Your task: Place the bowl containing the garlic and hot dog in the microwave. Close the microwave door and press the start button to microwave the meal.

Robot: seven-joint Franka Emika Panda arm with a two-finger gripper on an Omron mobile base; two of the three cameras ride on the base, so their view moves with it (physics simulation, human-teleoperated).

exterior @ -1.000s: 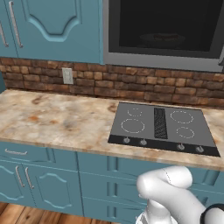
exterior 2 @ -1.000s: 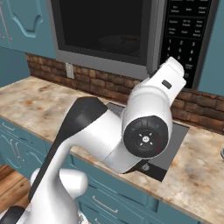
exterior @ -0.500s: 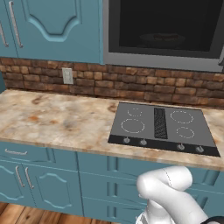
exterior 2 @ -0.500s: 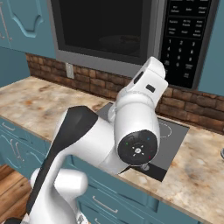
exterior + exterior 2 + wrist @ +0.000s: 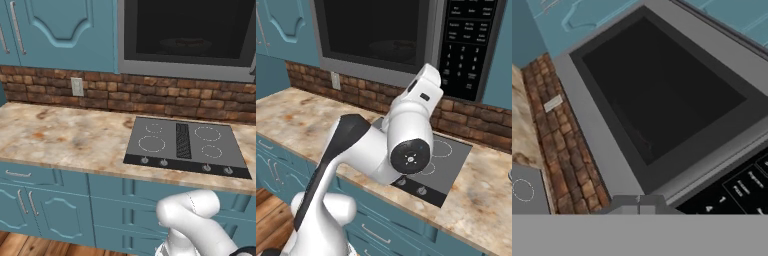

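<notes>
The fingers [image 5: 639, 204] are pressed together, empty, just below the microwave door [image 5: 662, 95] and beside the keypad [image 5: 737, 190] in the hand view. Left base view: the bowl [image 5: 186, 46] sits behind the shut door's glass, above the stove [image 5: 186, 145] and bare tabletop [image 5: 60, 140]. Right base view: the arm [image 5: 406, 145] reaches up toward the microwave [image 5: 406, 40].
</notes>
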